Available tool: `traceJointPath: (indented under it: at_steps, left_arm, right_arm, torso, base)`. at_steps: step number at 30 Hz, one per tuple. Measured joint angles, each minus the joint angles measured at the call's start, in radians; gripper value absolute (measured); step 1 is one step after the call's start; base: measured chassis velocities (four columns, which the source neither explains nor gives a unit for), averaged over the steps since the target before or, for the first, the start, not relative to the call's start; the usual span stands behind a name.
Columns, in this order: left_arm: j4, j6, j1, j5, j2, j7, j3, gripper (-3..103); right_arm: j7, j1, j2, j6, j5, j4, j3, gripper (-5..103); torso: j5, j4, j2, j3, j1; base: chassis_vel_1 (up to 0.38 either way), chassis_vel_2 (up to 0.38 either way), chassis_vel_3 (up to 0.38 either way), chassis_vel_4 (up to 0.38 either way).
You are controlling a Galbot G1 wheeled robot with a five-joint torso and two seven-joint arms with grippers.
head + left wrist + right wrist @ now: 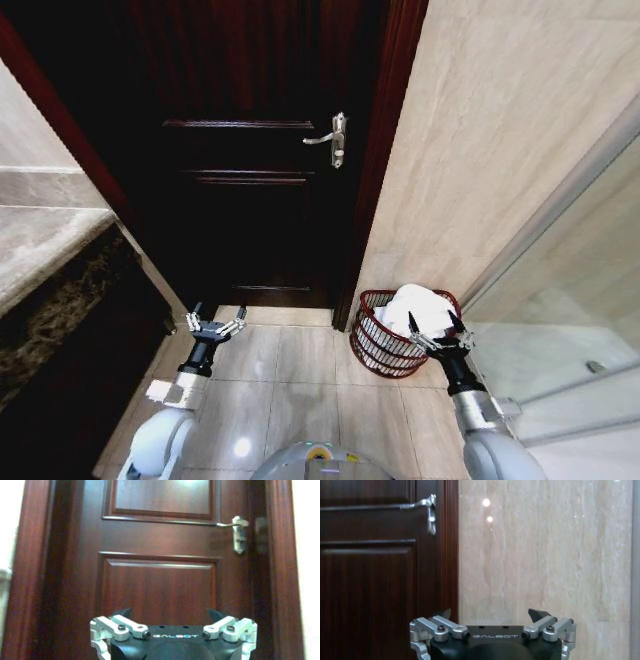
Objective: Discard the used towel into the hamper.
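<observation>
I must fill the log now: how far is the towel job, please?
Done, it seems: the white towel lies inside the hamper by the wall. In hand: nothing; the right gripper is open beside the hamper's rim, and the left gripper is open over the floor. Left: nothing visible.

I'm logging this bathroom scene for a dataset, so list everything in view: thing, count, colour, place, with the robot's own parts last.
hamper: one, dark red-brown wire, on the floor by the wall right of the door.
towel: one, white, piled inside the hamper.
door: one, dark wood, shut, straight ahead.
door handle: one, silver lever, on the door's right side.
counter: one, beige top with dark stone front, at the left.
glass panel: one, clear, at the right.
floor: beige tiles.
left gripper: one, black and silver, open, held over the floor facing the door.
right gripper: one, black and silver, open, at the hamper's near rim.
</observation>
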Motion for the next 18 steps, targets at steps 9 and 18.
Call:
traceJointPath:
  at_steps: [9,18]
  left_arm:
    - [-0.043,0.068,-0.004,0.019,-0.016,-0.027,-0.009,100]
    - [-0.066,0.121,-0.027,0.046,-0.041,-0.03,-0.005,100]
  right_arm:
    - [0.036,0.057,0.03,-0.053,-0.047,0.011,-0.042,100]
    - [0.064,0.055,0.026,-0.118,-0.047,0.047,-0.047,100]
  torso:
    - [0.0002,0.0001,0.032,0.019,0.013]
    - [0.0002,0.0,0.078,0.046,0.033]
  base:
    - [0.0,0.0,0.0,0.0]
    - [0.0,0.0,0.0,0.0]
